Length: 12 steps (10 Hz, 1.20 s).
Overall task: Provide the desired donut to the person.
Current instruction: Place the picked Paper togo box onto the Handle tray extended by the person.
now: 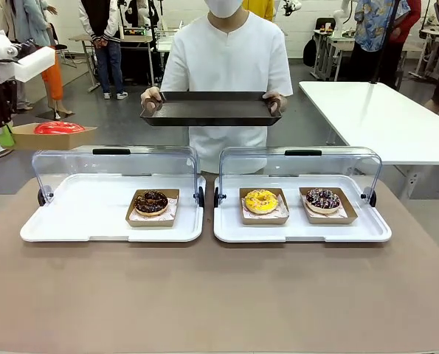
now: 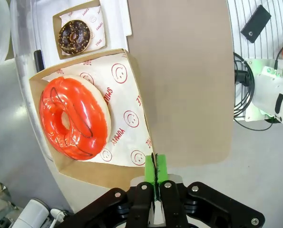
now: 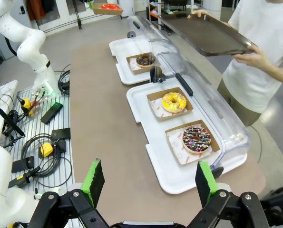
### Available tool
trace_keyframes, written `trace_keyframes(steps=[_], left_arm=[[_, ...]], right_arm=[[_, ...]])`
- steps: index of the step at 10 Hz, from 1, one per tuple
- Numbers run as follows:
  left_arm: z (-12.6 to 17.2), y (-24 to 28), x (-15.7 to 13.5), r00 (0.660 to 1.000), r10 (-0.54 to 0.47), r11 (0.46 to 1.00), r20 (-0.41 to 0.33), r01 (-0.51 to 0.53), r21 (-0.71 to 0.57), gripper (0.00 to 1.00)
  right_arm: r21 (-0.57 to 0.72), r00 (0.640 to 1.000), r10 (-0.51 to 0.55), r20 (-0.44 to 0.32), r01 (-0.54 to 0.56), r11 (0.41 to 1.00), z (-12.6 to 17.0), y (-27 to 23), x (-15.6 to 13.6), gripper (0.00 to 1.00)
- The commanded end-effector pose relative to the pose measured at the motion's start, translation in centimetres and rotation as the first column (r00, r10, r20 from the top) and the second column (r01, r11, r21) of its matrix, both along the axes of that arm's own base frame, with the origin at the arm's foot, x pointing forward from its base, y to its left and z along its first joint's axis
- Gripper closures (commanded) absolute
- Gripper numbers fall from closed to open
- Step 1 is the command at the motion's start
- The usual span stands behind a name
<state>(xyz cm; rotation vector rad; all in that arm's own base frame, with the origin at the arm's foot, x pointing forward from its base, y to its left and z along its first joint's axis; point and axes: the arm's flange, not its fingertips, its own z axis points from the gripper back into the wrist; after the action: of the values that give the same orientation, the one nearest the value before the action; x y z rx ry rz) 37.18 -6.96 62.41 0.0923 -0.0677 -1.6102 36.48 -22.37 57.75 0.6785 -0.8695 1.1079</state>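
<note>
Left gripper (image 2: 155,167) clenched on carton (image 2: 91,175) rim, red donut (image 2: 74,118) inside. Right gripper (image 3: 150,176) released, empty. Person (image 1: 226,59) holds 1 tray (image 1: 212,112).

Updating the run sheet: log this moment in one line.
left jaws: shut on red-donut box | right jaws: open | person: holds tray out

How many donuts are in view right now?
4. A red donut in the box the left gripper pinches; a chocolate donut in the left case; a yellow donut and a sprinkled donut in the right case.
</note>
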Motion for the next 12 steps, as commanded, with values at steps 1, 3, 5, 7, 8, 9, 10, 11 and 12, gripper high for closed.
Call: trace_keyframes(steps=[1, 3, 5, 7, 8, 9, 10, 11, 12], left_arm=[[0.07, -0.26, -0.15, 1.000, 0.016, 1.000, 0.004, -0.016, 0.005, 1.00], [0.07, -0.26, -0.15, 1.000, 0.016, 1.000, 0.004, -0.016, 0.005, 1.00], [0.07, -0.26, -0.15, 1.000, 0.016, 1.000, 0.004, -0.016, 0.005, 1.00], [0.07, -0.26, -0.15, 1.000, 0.016, 1.000, 0.004, -0.016, 0.005, 1.00], [0.07, -0.26, -0.15, 1.000, 0.016, 1.000, 0.004, -0.016, 0.005, 1.00], [0.07, -0.26, -0.15, 1.000, 0.016, 1.000, 0.004, -0.016, 0.005, 1.00], [0.07, -0.26, -0.15, 1.000, 0.016, 1.000, 0.004, -0.016, 0.005, 1.00], [0.07, -0.26, -0.15, 1.000, 0.016, 1.000, 0.004, -0.016, 0.005, 1.00], [0.07, -0.26, -0.15, 1.000, 0.016, 1.000, 0.004, -0.016, 0.005, 1.00]], right_arm=[[-0.005, 1.000, -0.011, -0.005, 0.011, 1.000, 0.07, 0.00, 0.06, 0.00], [-0.005, 1.000, -0.011, -0.005, 0.011, 1.000, 0.07, 0.00, 0.06, 0.00], [-0.005, 1.000, -0.011, -0.005, 0.011, 1.000, 0.07, 0.00, 0.06, 0.00], [-0.005, 1.000, -0.011, -0.005, 0.011, 1.000, 0.07, 0.00, 0.06, 0.00], [-0.005, 1.000, -0.011, -0.005, 0.011, 1.000, 0.07, 0.00, 0.06, 0.00], [-0.005, 1.000, -0.011, -0.005, 0.011, 1.000, 0.07, 0.00, 0.06, 0.00], [-0.005, 1.000, -0.011, -0.005, 0.011, 1.000, 0.07, 0.00, 0.06, 0.00], [-0.005, 1.000, -0.011, -0.005, 0.011, 1.000, 0.07, 0.00, 0.06, 0.00], [-0.005, 1.000, -0.011, -0.005, 0.011, 1.000, 0.07, 0.00, 0.06, 0.00]])
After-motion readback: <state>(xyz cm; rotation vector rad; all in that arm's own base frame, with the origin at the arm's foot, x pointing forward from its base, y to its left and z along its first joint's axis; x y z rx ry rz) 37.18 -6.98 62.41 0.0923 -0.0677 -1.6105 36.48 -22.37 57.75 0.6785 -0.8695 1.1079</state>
